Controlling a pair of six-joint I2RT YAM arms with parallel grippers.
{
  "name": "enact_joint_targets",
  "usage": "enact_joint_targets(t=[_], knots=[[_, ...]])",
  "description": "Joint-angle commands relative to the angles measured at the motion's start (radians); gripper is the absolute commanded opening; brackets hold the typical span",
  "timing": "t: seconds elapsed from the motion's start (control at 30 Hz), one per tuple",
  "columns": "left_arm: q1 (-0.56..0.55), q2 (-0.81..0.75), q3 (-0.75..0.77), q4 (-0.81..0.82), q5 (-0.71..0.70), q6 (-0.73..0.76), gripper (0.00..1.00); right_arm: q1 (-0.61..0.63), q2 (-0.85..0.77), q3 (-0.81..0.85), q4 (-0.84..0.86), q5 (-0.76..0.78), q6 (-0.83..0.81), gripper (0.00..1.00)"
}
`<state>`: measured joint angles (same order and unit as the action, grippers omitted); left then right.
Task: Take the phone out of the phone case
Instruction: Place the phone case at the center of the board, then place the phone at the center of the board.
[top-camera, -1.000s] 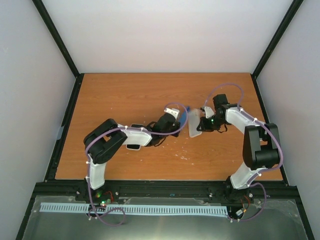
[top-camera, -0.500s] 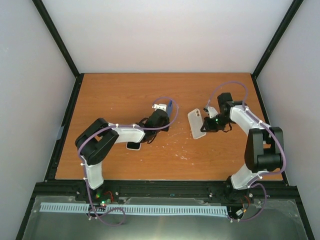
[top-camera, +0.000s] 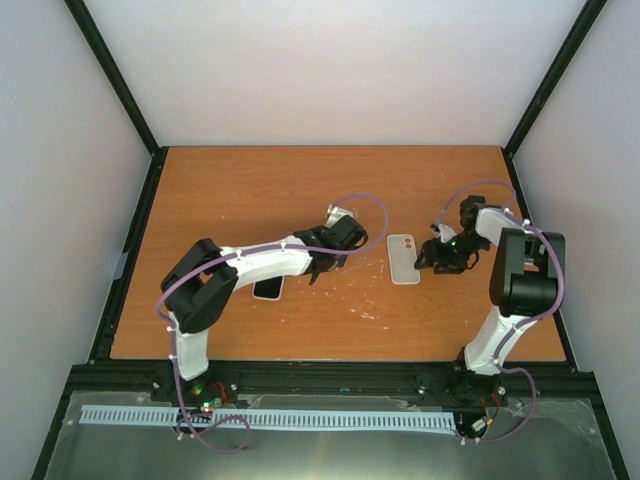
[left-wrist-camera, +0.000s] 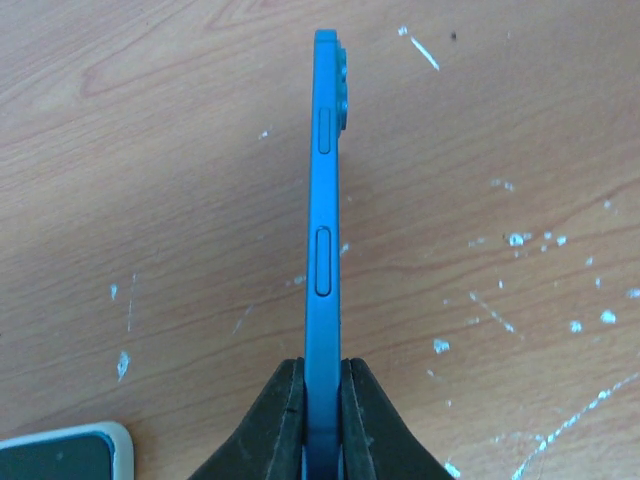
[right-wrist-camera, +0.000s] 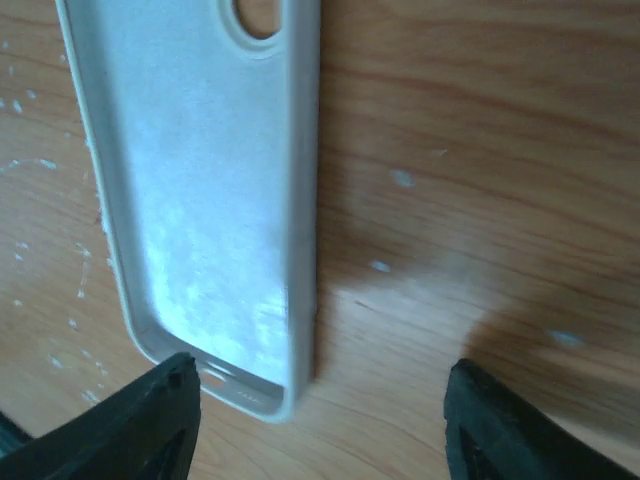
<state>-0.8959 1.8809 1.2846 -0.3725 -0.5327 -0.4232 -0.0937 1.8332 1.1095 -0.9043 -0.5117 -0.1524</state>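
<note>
Overhead, a bare wooden table (top-camera: 250, 190) carries two robot arms reaching in from the 6 o'clock edge.

Near the table's middle, the left claw (top-camera: 335, 238) is pressed together on a blue phone (left-wrist-camera: 323, 250). In the left wrist view the two dark fingers (left-wrist-camera: 275, 420) pinch the phone's flat faces at its 6 o'clock end. The phone is seen edge-on as a thin blue strip running up toward 12 o'clock. Two slim side buttons show along that edge, and the camera bump sticks out toward 3 o'clock at the far end. Whether the phone touches the wood below cannot be told.

The phone case (top-camera: 404, 258), pale and whitish, lies flat on the table at 3 o'clock from the left claw and apart from it. In the right wrist view the case (right-wrist-camera: 200, 200) has its hollow inside facing up, with a rounded camera cut-out toward 12 o'clock.

The right claw (top-camera: 437, 255) sits at 3 o'clock of the case. Its fingers are spread wide (right-wrist-camera: 322, 385) and grip nothing. The case's near end lies between them, closer to the finger at 7 o'clock (right-wrist-camera: 150, 420); contact there cannot be told.

A second flat, pale-rimmed dark device (top-camera: 267, 287) lies at 8 o'clock from the left claw, beneath that arm.
</note>
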Motion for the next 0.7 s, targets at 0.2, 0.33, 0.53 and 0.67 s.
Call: enact_joint_targets(t=[0.2,0.33,0.53,0.67], knots=[[-0.129,0.228,0.242,-0.234,-0.183,0.078,0.00,-0.109,-0.268,0.009,-0.020,0.001,-0.113,0.75],[-0.189,0.358,0.351,-0.293,-0.240,0.073,0.05,-0.136,-0.352,-0.011,-0.005,0.002,-0.121,0.75],[-0.258,0.578,0.556,-0.494,-0.352,-0.066,0.17,-0.145,-0.369,-0.019,-0.005,-0.011,-0.122,0.74],[-0.291,0.635,0.596,-0.542,-0.332,-0.137,0.32,-0.149,-0.364,-0.014,-0.002,-0.029,-0.118,0.74]])
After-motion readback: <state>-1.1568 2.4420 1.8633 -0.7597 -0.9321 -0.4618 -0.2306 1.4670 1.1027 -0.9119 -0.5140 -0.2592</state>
